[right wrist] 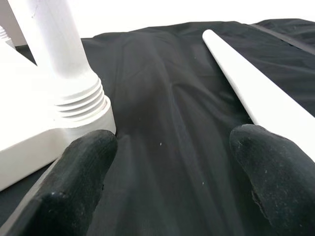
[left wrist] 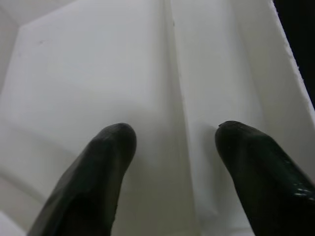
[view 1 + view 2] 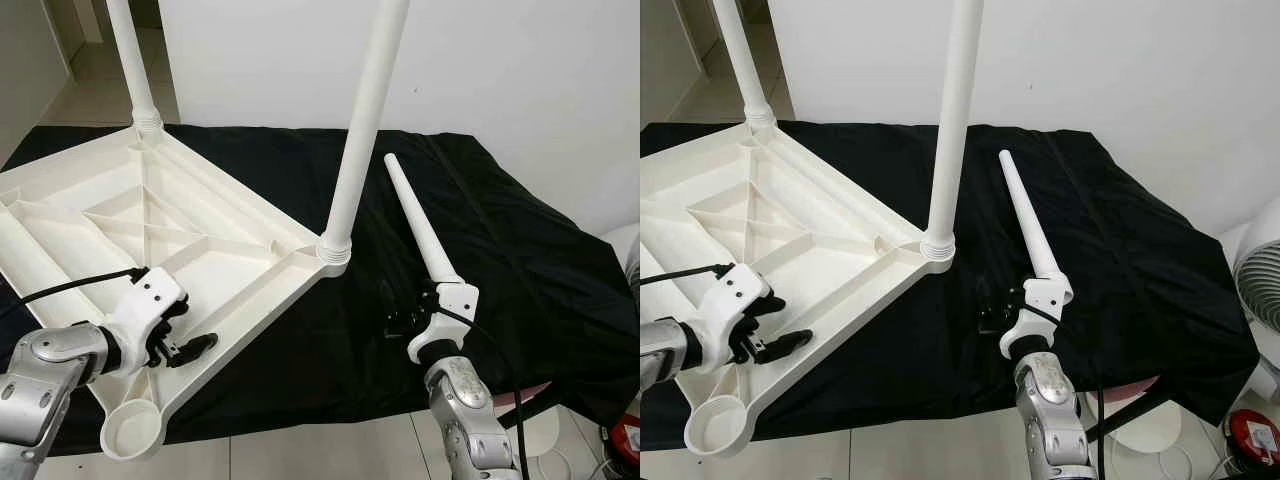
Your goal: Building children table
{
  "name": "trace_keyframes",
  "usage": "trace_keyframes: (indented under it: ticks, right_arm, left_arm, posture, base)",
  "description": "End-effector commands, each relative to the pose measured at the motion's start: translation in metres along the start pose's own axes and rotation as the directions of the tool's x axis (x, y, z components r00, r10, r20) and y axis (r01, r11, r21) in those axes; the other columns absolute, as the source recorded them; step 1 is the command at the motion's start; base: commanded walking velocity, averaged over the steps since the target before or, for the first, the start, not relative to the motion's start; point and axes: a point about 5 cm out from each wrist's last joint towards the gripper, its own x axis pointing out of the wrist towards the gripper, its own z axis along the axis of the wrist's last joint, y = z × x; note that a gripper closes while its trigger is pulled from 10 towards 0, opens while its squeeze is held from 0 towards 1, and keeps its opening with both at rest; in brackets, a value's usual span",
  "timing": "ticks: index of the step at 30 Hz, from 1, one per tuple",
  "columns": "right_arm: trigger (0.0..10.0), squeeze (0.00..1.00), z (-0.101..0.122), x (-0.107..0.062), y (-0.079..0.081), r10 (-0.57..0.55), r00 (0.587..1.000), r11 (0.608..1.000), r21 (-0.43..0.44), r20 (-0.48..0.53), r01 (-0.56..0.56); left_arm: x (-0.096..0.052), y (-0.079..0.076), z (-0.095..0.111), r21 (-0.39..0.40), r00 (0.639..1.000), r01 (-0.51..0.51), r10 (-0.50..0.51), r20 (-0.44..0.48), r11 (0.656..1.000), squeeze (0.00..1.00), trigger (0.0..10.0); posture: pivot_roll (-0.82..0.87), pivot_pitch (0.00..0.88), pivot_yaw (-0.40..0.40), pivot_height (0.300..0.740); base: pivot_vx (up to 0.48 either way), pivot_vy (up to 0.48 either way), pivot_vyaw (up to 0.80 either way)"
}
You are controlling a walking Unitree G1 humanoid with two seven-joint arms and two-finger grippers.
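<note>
Black cloth [image 3: 500, 250] under white tabletop [image 3: 150, 230]

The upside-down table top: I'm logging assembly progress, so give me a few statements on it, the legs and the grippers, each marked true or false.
1. Two legs stand screwed into the table top. True.
2. The loose leg lies on the floor. False: it lies on the black cloth.
3. The near corner socket is empty. True.
4. The right gripper is shut on the loose leg. False: its fingers are open, the leg beside one of them.
5. The left gripper is open over the table top's underside. True.
</note>
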Motion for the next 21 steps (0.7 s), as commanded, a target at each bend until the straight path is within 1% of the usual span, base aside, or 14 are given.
trace_keyframes:
  ticks: [1,3,5,6,7,8,9,11,12,13,16,18,19,21]
  right_arm:
    - [10.0,0.0,-0.001,0.001,-0.002,-0.014,1.0,1.0,-0.008,-0.002,0.013]
    - [10.0,0.0,0.0,0.001,-0.002,-0.017,1.0,1.0,-0.007,0.0,0.017]
    - [10.0,0.0,0.0,0.001,-0.002,-0.017,1.0,1.0,-0.007,0.001,0.017]
    - [10.0,0.0,0.0,0.002,-0.002,-0.021,1.0,1.0,-0.005,0.002,0.021]
    - [10.0,0.0,0.0,0.002,-0.002,-0.021,1.0,1.0,-0.005,0.002,0.021]
    - [10.0,0.0,0.0,0.002,-0.001,-0.023,1.0,1.0,-0.003,0.003,0.023]
    - [10.0,0.0,0.0,0.002,-0.001,-0.023,1.0,1.0,-0.003,0.003,0.023]
    - [10.0,0.0,0.0,0.002,-0.001,-0.031,0.999,1.0,0.001,0.005,0.031]
    - [10.0,0.0,0.0,0.001,-0.001,-0.036,0.999,0.999,0.003,0.006,0.036]
    - [10.0,0.0,0.0,0.001,-0.001,-0.039,0.999,0.999,0.005,0.006,0.039]
    - [10.0,0.0,-0.001,0.001,-0.001,-0.04,0.999,0.999,0.006,0.007,0.04]
    - [10.0,0.0,-0.001,0.001,0.0,-0.045,0.999,0.999,0.01,0.007,0.045]
    - [10.0,0.0,-0.001,0.001,0.0,-0.045,0.999,0.999,0.01,0.007,0.045]
    - [10.0,0.0,0.0,0.001,0.002,-0.048,0.999,0.999,0.015,0.008,0.048]
  left_arm:
    - [0.007,-0.001,-0.001,0.004,1.0,-0.012,0.012,-0.015,1.0,0.0,0.0]
    - [0.013,0.001,0.002,0.012,0.999,-0.037,0.037,-0.002,0.999,0.0,0.0]
    - [0.014,0.002,0.004,0.017,0.999,-0.043,0.043,0.004,0.999,0.0,0.0]
    - [0.02,0.004,0.008,0.015,0.997,-0.075,0.075,0.023,0.997,0.0,0.0]
    - [0.02,0.004,0.008,0.015,0.997,-0.075,0.075,0.023,0.997,0.0,0.0]
    - [0.026,0.006,0.013,0.014,0.994,-0.104,0.104,0.039,0.994,0.0,0.0]
    - [0.026,0.006,0.013,0.014,0.994,-0.104,0.104,0.039,0.994,0.0,0.0]
    - [0.043,0.009,0.023,0.001,0.985,-0.16,0.159,0.066,0.987,0.0,0.0]
    - [0.052,0.007,0.029,-0.001,0.982,-0.173,0.172,0.073,0.985,0.0,0.0]
    - [0.059,0.006,0.032,-0.001,0.981,-0.179,0.178,0.077,0.984,0.0,0.0]
    - [0.062,0.006,0.034,0.0,0.981,-0.181,0.18,0.078,0.984,0.0,0.0]
    - [0.078,0.006,0.046,-0.005,0.974,-0.204,0.203,0.096,0.979,0.0,0.0]
    - [0.078,0.006,0.046,-0.005,0.974,-0.204,0.203,0.096,0.979,0.0,0.0]
    - [0.096,0.003,0.065,-0.013,0.967,-0.216,0.215,0.137,0.976,0.0,0.0]
  posture:
    - [0.08,0.053,-0.072,0.74]
    - [0.08,0.061,-0.07,0.74]
    - [0.08,0.061,-0.07,0.74]
    - [0.08,0.064,-0.068,0.74]
    - [0.08,0.064,-0.068,0.74]
    - [0.08,0.066,-0.067,0.74]
    - [0.08,0.066,-0.067,0.74]
    - [0.07,0.071,-0.062,0.74]
    - [0.07,0.071,-0.062,0.74]
    - [0.07,0.071,-0.062,0.74]
    - [0.07,0.071,-0.062,0.74]
    - [0.06,0.079,-0.056,0.74]
    - [0.06,0.079,-0.056,0.74]
    - [0.05,0.081,-0.054,0.74]
  base:
    - [0.0,0.0,0.0]
    - [0.0,0.0,0.0]
    - [0.0,0.0,0.0]
    - [0.0,0.0,0.0]
    - [0.0,0.0,0.0]
    - [0.0,0.0,0.0]
    - [0.0,0.0,0.0]
    - [0.0,0.0,0.0]
    - [0.0,0.0,0.0]
    - [0.0,0.0,0.0]
    - [0.0,0.0,0.0]
    - [0.0,0.0,0.0]
    - [0.0,0.0,0.0]
    - [0.0,0.0,0.0]
